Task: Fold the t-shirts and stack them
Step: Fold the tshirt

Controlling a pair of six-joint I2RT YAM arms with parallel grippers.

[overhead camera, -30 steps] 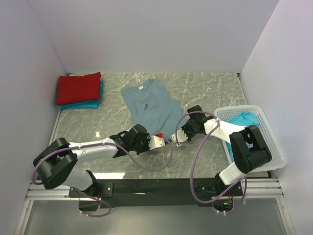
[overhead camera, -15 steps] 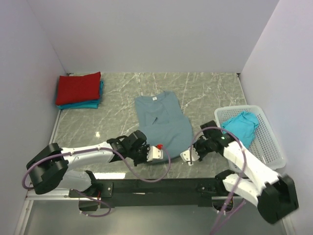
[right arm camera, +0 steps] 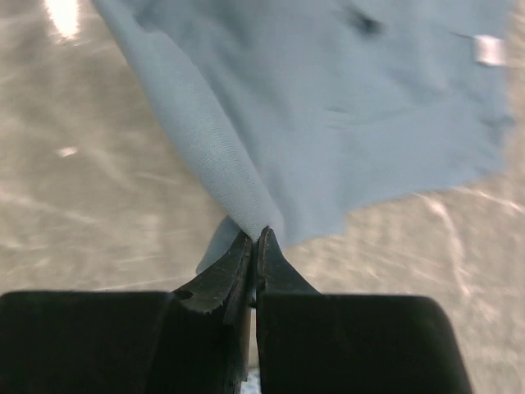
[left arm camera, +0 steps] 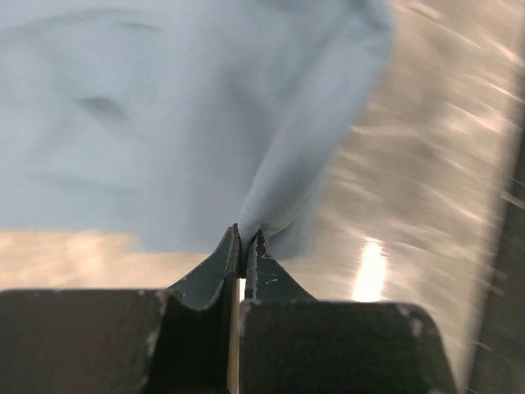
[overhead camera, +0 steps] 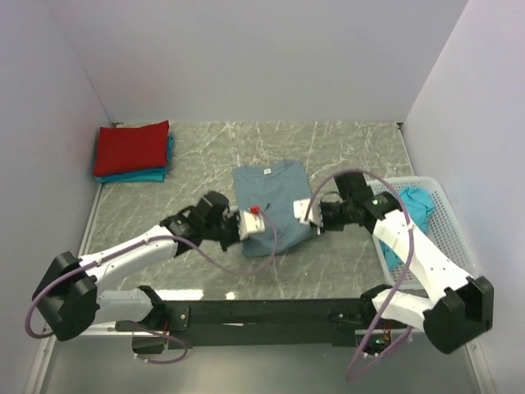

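Left end effector (left arm camera: pixel 244 243) and right end effector (right arm camera: pixel 255 243) each tight on slate-blue t-shirt (overhead camera: pixel 275 193) cloth, perhaps its hem

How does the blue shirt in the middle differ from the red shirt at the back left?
The blue shirt has its near edge pinched by the left gripper and right gripper; the red shirt is folded flat and untouched. The blue shirt rests directly on the table; the red shirt tops a teal shirt. Both are plain.

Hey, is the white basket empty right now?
No, a turquoise t-shirt lies inside the white basket.
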